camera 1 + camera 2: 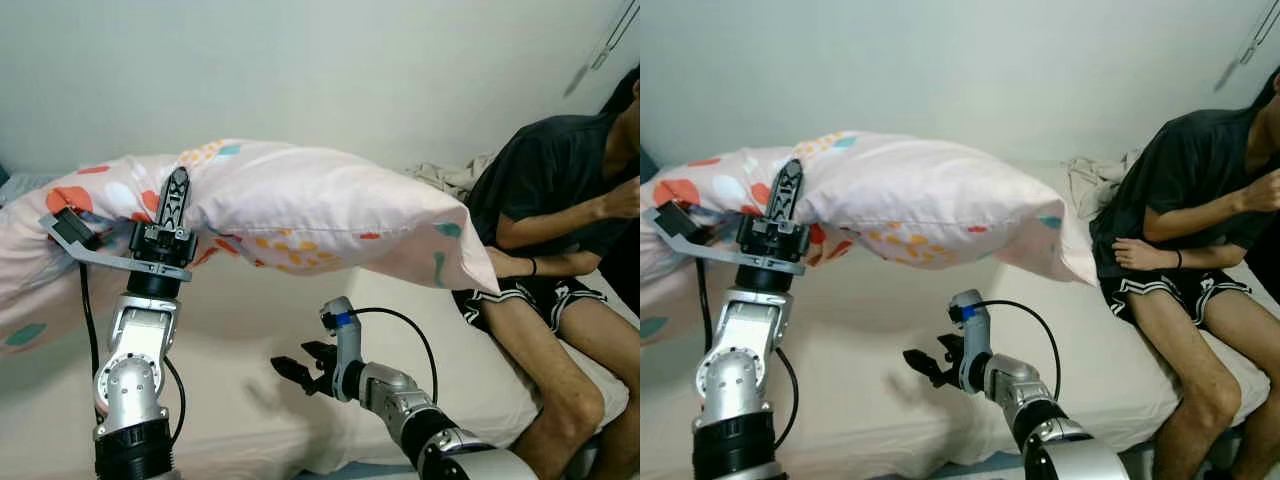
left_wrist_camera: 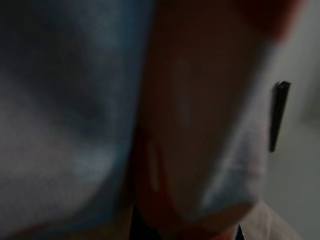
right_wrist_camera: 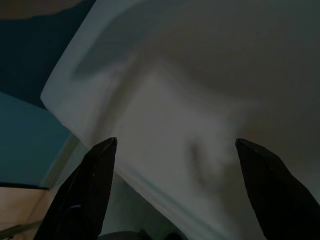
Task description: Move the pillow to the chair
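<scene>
Aloft, pale pink pillow (image 1: 300,205) with coloured spots, clamped in left end effector (image 1: 172,205); right end effector (image 1: 290,370) spread apart.

Left end effector (image 1: 172,205) is raised upright and clamped, while the right end effector (image 3: 175,150) hangs low, fingers spread.

Pillow (image 1: 300,205) — pale, colored spots — lifted lengthwise above bed (image 1: 240,340).

Place: we take this for a home bedroom | Evidence: a bed (image 1: 250,390) with a cream sheet against a plain pale wall (image 1: 350,70) | crumpled bedding (image 1: 450,175) at the wall | a person (image 1: 560,230) sitting on the bed's edge
</scene>
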Robot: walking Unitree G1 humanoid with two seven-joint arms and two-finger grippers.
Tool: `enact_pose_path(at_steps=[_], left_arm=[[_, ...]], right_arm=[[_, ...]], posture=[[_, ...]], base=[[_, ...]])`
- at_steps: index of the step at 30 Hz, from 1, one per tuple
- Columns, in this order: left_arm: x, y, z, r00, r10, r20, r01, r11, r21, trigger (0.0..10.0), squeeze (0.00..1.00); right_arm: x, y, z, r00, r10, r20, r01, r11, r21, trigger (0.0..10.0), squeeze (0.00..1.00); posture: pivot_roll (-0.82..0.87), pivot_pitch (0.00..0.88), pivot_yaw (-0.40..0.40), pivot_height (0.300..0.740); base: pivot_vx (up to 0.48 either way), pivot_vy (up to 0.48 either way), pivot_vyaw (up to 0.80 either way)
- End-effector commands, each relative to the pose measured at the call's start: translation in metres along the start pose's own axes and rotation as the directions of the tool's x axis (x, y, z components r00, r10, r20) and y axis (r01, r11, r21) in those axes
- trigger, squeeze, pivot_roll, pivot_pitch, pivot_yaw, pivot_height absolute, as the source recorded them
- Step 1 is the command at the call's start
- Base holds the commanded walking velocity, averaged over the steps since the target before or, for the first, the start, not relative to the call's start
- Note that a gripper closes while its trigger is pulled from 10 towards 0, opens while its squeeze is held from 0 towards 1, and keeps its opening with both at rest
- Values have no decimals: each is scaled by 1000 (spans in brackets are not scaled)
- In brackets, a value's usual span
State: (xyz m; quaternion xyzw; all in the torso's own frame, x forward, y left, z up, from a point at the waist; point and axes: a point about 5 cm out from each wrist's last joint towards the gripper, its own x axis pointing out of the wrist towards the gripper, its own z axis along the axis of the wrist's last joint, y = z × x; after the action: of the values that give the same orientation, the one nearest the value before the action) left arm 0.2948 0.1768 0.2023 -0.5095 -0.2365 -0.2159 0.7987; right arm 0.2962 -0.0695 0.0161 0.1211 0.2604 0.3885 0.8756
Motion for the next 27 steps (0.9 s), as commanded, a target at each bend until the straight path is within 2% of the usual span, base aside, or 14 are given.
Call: enact_pose_path(at_steps=[1,3,10,18,22,24,27], left_arm=[[5,-8,0,999,-44,-16,44,999,26,10000,0],[5,-8,-1,999,-38,-18,38,999,32,10000,0],[6,-7,-9,999,-31,-17,31,999,14,10000,0],[5,-5,-21,998,-20,-66,21,1000,14,10000,0],[2,2,-26,995,17,-98,-12,999,43,10000,0],[-1,6,-29,993,39,-112,-33,998,59,10000,0],[-12,21,-32,985,108,-135,-96,991,94,10000,0]], right_arm=[[-1,0,-8,1000,-5,-26,6,1000,2,10000,0],[-1,0,-8,1000,-6,-27,6,1000,0,10000,0],[-2,1,-7,1000,14,-9,-14,1000,2,10000,0],[-3,0,-5,1000,24,3,-24,1000,18,10000,0],[-4,-5,-8,999,-52,-9,52,999,14,10000,0],[-6,-7,-13,996,-81,-48,81,997,7,10000,0],[-10,-11,-21,988,-129,-86,131,991,12,10000,0]], posture=[[-49,70,-74,705],[-49,70,-74,705],[-52,61,-70,705],[-52,54,-69,740],[-49,55,-68,740],[-47,56,-69,740],[-46,58,-68,740]], base=[[-480,0,0],[-480,0,0],[0,0,0],[0,0,0],[0,0,0],[0,0,0],[0,0,-744]])
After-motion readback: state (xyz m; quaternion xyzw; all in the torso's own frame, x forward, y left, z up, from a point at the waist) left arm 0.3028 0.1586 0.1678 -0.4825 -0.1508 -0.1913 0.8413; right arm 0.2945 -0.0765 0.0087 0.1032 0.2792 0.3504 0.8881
